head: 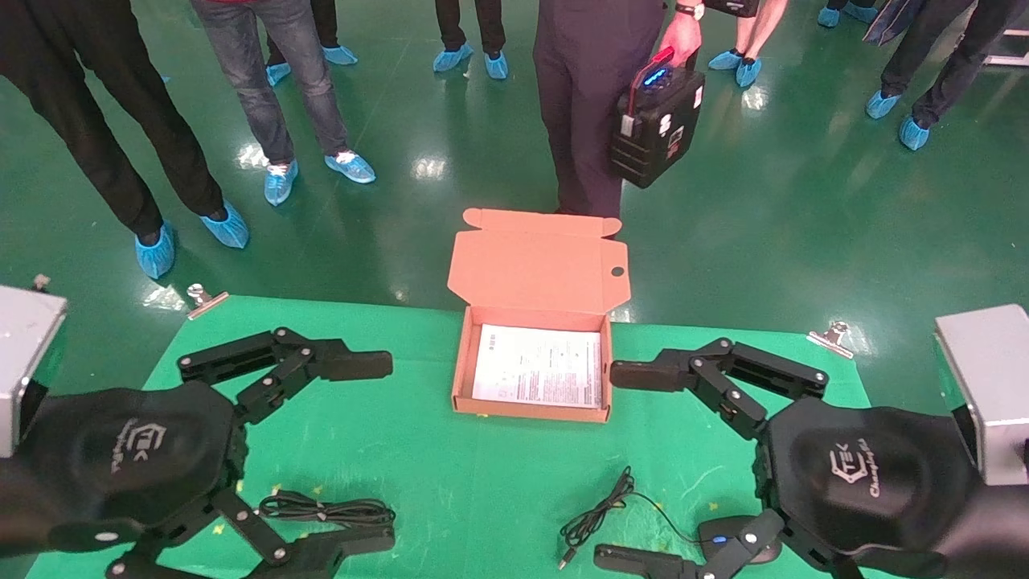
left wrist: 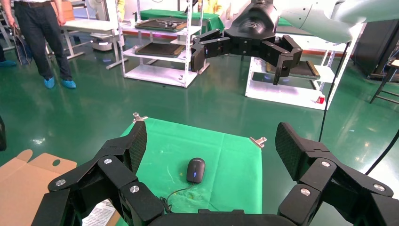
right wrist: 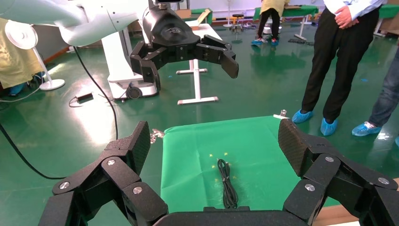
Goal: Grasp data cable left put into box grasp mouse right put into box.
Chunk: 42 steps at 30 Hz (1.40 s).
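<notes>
**Both claws raised and apart, nothing picked up yet**

The box (head: 532, 366) sits open at the middle of the green surface (head: 450, 474), its flap lid folded back on the far side and only a printed white sheet (head: 537, 366) lying inside. Neither task item is in it, so by the look of things the first step, taking the data cable, has not yet begun.

The data cable (head: 325, 509), a bundled black coil, lies on the surface to the left of the box and nearer the robot. The left claw (head: 386, 454) hangs above it with its fingers spread wide and holding nothing; one fingertip points toward the box, the other reaches past the cable on the near side.

The mouse (left wrist: 195, 170) lies to the right of the box, also nearer the robot, its thin cord (head: 599, 515) looped loosely between it and the box. The right claw (head: 604, 465) is likewise wide apart and empty, poised over the mouse, which it partly hides in the head view.

The next move probably calls for the left claw to tilt downward and lower, straddle the coil across its narrow width, and close before carrying it rightward to the box. The slim bundle lying flat on the cloth may be hard to pinch cleanly.
</notes>
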{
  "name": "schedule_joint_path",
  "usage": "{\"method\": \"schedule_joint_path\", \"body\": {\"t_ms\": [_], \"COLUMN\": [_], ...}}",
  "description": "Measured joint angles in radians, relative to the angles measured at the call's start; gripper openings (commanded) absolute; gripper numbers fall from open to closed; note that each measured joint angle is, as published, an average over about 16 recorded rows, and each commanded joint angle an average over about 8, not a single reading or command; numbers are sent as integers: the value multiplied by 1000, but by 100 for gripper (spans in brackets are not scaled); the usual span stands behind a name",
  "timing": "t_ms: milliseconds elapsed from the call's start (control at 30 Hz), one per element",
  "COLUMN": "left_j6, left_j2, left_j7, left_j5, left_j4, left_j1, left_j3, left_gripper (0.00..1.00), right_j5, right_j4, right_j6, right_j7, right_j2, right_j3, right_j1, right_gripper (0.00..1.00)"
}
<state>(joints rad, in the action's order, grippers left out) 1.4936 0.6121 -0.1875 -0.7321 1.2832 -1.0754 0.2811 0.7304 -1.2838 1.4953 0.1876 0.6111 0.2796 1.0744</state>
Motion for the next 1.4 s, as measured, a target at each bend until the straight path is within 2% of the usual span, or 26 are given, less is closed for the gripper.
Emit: {"method": "schedule_joint_path", "body": {"t_ms": [300, 467, 667, 867, 1033, 1200, 1400], "left_j6": [5, 22, 49, 63, 54, 27, -22], "left_j2": [0, 1, 19, 61, 110, 161, 219], "left_j7": [3, 2, 7, 15, 26, 26, 16], "left_j5": [-16, -98, -291, -549, -742, -900, -1043], "left_j4": [2, 8, 20, 28, 31, 26, 3], "left_j1": [-8, -46, -140, -256, -322, -347, -342], "left_j3": [7, 43, 134, 262, 362, 440, 504], "left_gripper": [100, 100, 100, 100, 100, 100, 100], "right_j5": [15, 92, 285, 544, 733, 879, 1008], "right_j4": [-4, -21, -46, -66, -70, -71, -71], "right_j6": [2, 18, 50, 72, 62, 24, -51], "right_j7": [-3, -17, -77, -177, -267, -343, -399], "right_j2": [-5, -18, -18, 15, 66, 119, 176], "right_j3": [4, 30, 128, 301, 449, 557, 624], "right_j1": [7, 44, 153, 309, 413, 463, 455], "right_gripper": [100, 100, 100, 100, 100, 100, 100]}}
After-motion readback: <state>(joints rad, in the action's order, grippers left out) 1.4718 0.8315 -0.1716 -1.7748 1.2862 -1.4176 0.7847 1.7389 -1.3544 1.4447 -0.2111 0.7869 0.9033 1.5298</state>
